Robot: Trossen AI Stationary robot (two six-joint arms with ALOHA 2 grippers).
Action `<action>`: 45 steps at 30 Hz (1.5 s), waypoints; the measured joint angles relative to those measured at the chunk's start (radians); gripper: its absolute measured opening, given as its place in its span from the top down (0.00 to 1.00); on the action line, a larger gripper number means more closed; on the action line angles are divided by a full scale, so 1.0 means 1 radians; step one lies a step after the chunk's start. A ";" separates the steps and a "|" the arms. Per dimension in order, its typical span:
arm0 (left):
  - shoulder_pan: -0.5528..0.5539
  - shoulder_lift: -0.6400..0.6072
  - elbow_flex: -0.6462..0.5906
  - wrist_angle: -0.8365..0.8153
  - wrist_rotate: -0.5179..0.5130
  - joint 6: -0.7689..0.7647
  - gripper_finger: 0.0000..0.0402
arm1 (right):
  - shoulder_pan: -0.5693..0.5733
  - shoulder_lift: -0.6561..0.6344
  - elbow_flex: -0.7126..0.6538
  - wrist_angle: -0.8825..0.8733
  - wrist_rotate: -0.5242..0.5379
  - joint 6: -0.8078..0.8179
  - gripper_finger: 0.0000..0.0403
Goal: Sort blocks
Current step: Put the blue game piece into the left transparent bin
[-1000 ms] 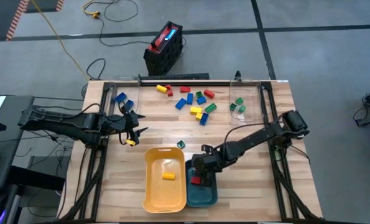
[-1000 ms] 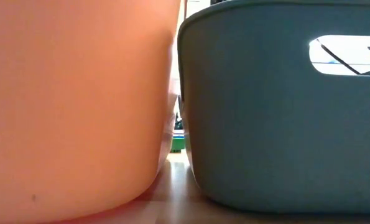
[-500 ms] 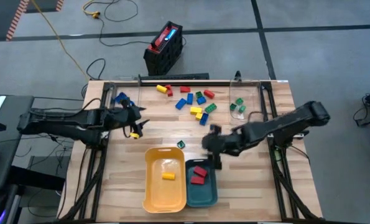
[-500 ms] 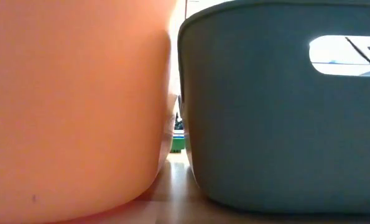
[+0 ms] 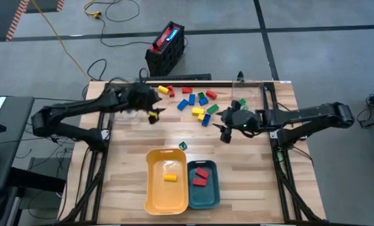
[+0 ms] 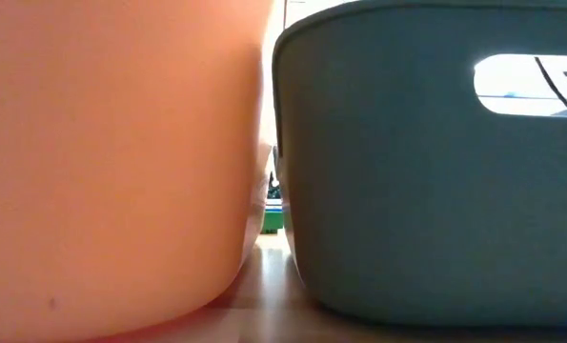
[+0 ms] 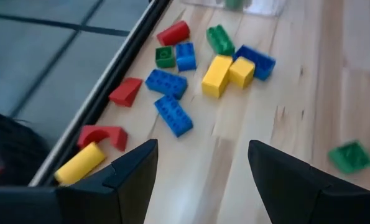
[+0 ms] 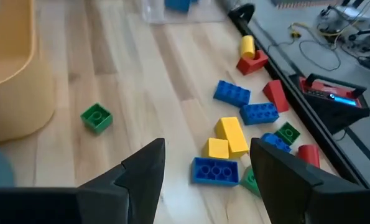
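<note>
While both sets of fingers stand apart and empty, right gripper (image 5: 227, 127) and left gripper (image 5: 151, 108) flank the loose blocks (image 5: 196, 102) at the table's far edge, likely choosing next picks for yellow tray (image 5: 151, 199) and teal tray (image 5: 213, 199).

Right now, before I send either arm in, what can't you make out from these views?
- Low view: the yellow tray and teal tray fill the frame, hiding most of the table; only a green sliver shows between them.
- High view: the right arm overlaps the clear container, so its contents can't be counted.
- Right wrist view: a blue block is cut off by the edge.
</note>
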 joint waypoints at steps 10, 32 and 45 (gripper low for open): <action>0.062 0.413 0.325 -0.203 0.208 0.011 0.39 | 0.007 -0.029 -0.218 0.298 0.001 0.008 0.38; 0.113 0.810 0.727 -0.363 0.059 -0.063 0.39 | 0.059 -0.143 -0.477 0.540 0.089 0.000 0.38; 0.062 0.836 1.001 -0.776 0.022 0.162 0.39 | 0.105 -0.126 -0.480 0.560 0.082 0.003 0.38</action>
